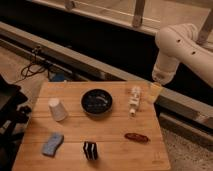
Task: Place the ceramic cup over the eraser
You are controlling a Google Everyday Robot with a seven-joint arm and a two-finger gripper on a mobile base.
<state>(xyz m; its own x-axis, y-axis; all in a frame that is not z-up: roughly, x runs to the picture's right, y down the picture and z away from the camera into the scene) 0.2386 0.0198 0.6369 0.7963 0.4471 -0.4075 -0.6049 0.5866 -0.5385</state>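
Observation:
A white ceramic cup stands upside down and slightly tilted on the left part of the wooden table. A black and white striped eraser lies near the table's front edge, right of and nearer than the cup. My gripper hangs from the white arm above the table's far right corner, far from both the cup and the eraser. It holds nothing that I can see.
A black bowl sits in the middle at the back. A white bottle-like object lies right of it, close to the gripper. A dark red object lies at the right front. A blue sponge lies at the left front.

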